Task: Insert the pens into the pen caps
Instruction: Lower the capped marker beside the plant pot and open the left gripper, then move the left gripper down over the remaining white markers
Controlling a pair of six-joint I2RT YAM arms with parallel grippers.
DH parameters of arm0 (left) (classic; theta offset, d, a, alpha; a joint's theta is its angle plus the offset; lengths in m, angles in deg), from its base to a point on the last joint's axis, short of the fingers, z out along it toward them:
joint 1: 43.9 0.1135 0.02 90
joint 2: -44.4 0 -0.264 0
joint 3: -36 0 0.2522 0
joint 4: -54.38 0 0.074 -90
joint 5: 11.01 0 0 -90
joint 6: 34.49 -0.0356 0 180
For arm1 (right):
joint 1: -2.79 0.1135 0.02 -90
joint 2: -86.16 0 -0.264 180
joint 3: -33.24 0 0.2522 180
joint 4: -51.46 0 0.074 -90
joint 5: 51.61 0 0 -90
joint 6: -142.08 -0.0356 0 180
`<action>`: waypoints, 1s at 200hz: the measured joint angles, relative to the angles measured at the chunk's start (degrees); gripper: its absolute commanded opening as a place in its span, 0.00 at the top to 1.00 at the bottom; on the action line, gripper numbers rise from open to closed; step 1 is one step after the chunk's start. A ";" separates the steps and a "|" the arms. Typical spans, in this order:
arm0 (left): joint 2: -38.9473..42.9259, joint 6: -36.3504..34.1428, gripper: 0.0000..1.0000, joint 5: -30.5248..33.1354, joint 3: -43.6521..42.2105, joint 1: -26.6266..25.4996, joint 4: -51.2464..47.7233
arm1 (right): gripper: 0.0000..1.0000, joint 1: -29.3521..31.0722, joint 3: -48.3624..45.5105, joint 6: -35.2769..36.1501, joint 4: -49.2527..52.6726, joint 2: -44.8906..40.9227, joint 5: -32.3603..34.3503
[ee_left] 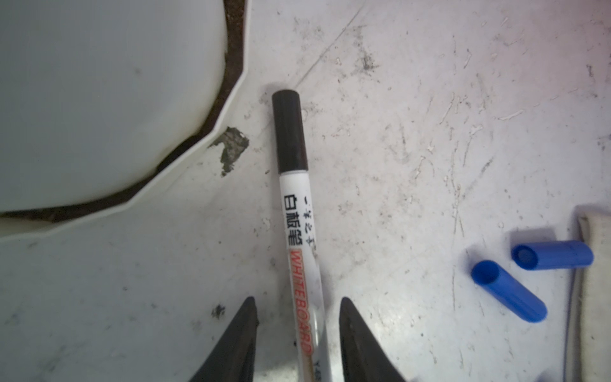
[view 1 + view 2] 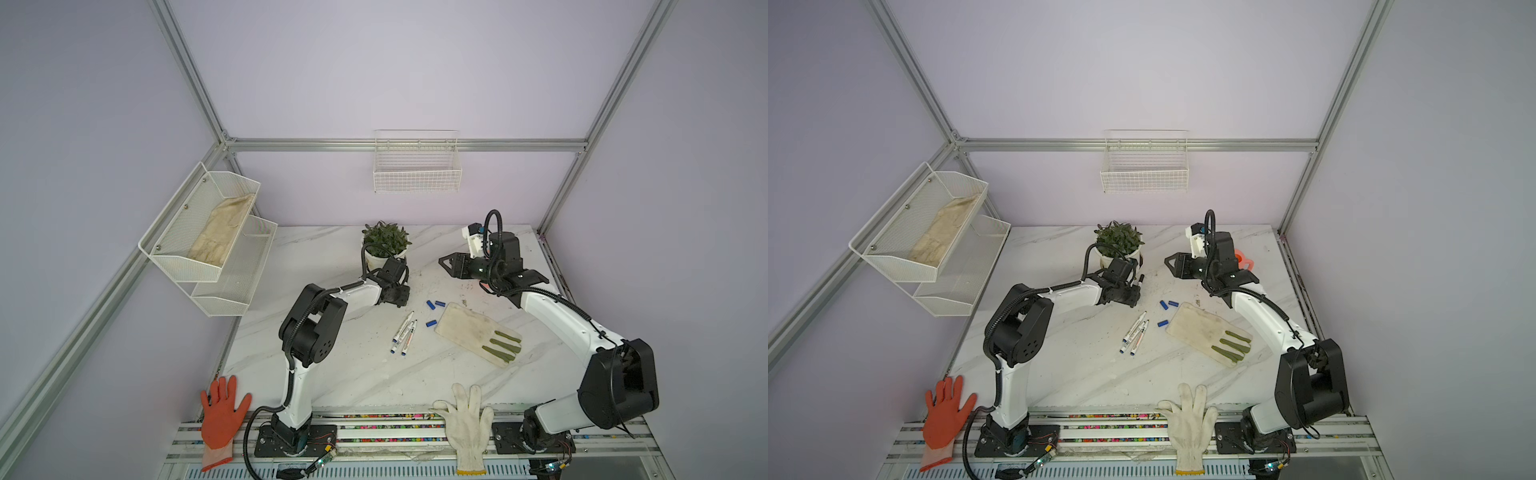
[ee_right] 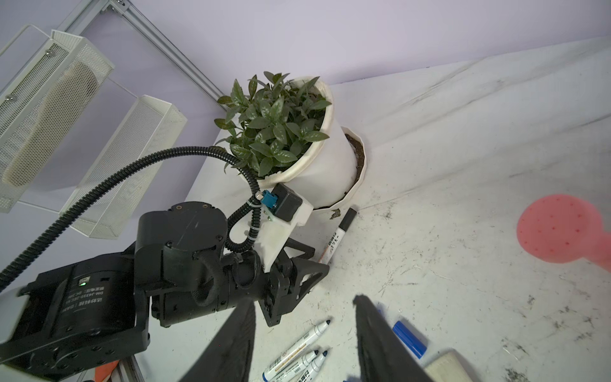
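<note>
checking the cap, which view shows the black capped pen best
Left wrist view: the black-capped pen fills the frame, print sharp. Right wrist shows it small by the pot; a top view shows just its cap end.

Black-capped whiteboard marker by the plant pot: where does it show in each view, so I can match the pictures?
In a top view: not made out; hidden beside the white plant pot.
In a top view: the black-capped marker shows just right of the pot.
Left wrist: mid-frame, cap end nearest the pot.
Right wrist: near mid-frame, cap end by the pot.
Shared landmark: the white plant pot.
</note>
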 measured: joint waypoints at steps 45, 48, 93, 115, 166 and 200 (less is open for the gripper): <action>8.79 -3.02 0.49 0.11 -6.86 -1.05 2.51 | 0.50 0.00 0.00 0.00 0.17 0.00 0.42; 9.40 -3.21 0.49 0.07 -7.02 -1.20 2.67 | 0.50 0.00 0.00 0.00 0.17 0.00 0.42; 19.89 -3.45 0.52 0.79 -18.23 -7.41 4.96 | 0.51 0.00 0.00 0.22 0.59 0.00 0.61; 19.87 -2.36 0.52 1.68 -20.31 -10.80 4.59 | 0.52 0.00 0.00 0.22 0.63 0.02 0.61; 19.87 -0.70 0.55 4.02 -20.94 -11.37 4.00 | 0.52 0.00 0.00 0.26 0.68 0.00 0.61; 19.61 -0.74 0.55 4.63 -20.94 -11.37 3.76 | 0.52 0.00 0.00 0.35 0.96 0.00 0.61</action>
